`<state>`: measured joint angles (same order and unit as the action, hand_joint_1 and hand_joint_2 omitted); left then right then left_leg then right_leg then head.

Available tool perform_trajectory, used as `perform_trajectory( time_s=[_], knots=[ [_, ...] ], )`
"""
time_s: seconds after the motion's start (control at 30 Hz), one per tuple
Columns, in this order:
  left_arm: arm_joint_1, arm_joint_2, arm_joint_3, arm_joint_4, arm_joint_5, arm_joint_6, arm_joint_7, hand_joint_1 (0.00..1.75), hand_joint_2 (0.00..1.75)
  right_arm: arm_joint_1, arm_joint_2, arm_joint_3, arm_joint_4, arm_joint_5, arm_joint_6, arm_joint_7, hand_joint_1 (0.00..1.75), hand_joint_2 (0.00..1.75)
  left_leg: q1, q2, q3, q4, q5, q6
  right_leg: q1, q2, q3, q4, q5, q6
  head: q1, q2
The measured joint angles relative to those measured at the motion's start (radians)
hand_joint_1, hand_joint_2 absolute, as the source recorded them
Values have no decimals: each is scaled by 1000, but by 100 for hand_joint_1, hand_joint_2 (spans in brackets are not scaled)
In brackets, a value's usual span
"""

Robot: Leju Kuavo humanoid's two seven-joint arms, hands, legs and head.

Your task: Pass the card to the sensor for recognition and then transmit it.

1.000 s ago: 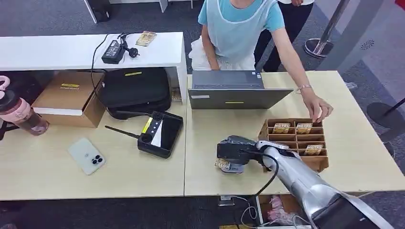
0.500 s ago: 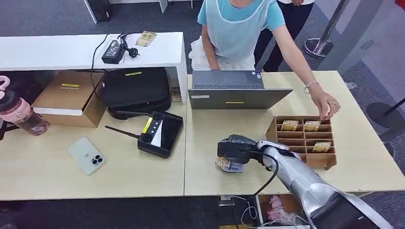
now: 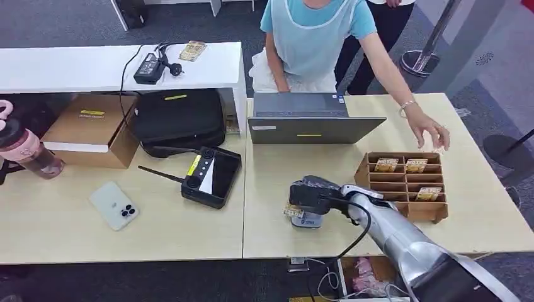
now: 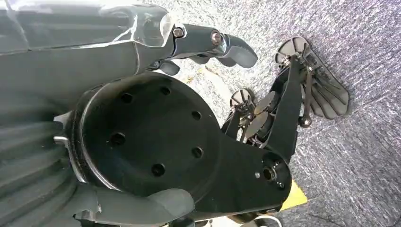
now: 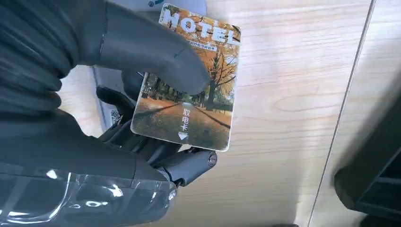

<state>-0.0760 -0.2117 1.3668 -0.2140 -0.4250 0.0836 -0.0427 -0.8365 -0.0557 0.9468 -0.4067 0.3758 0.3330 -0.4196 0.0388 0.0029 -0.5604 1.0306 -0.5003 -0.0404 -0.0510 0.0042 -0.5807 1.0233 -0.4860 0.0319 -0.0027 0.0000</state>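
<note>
My right hand point(image 3: 313, 194) hovers over the desk and pinches a hotel card point(image 5: 189, 94) between the thumb and the fingers point(image 5: 156, 52). The card shows an autumn tree picture and lies flat above the small grey sensor point(image 3: 307, 219), whose body point(image 5: 106, 94) shows under the hand. In the head view only an edge of the card point(image 3: 291, 213) peeks out beside the hand. My left hand point(image 4: 208, 40) hangs over grey carpet with nothing in it.
A brown compartment box point(image 3: 403, 185) holding several cards stands right of my hand, with a person's hand point(image 3: 431, 132) just above its far edge. A laptop point(image 3: 308, 119) stands behind. A black controller point(image 3: 211, 176), a phone point(image 3: 114, 206) and a black bag point(image 3: 179, 119) lie to the left.
The person slid the card box to the right, then lifted their hand off it. My right hand has stayed over the sensor with the card.
</note>
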Motion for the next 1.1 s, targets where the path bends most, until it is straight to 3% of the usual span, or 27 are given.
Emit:
perform_trajectory(
  time_s=[0.17,0.43,0.8,1.1],
  knots=[
    [0,1,0,0,2,-3,-1,0,175,1,-7,0,-1,1,-12,-11,175,175,0,0,0,0,0,0,0,0,0,0,0,0,0,0],
    [2,1,0,0,11,-2,-3,0,175,17,-44,-29,-101,-10,-104,-53,175,175,0,0,0,0,0,0,0,0,0,0,0,0,0,0],
    [2,1,0,0,13,-2,-9,0,175,71,-95,-74,-249,-9,-113,-45,175,175,0,0,0,0,0,0,0,0,-1,0,0,0,0,0],
    [1,-2,0,0,22,14,-13,0,175,185,-142,-149,-430,43,-113,11,175,175,0,0,-1,0,0,0,0,0,-1,0,0,0,0,0]
  ],
)
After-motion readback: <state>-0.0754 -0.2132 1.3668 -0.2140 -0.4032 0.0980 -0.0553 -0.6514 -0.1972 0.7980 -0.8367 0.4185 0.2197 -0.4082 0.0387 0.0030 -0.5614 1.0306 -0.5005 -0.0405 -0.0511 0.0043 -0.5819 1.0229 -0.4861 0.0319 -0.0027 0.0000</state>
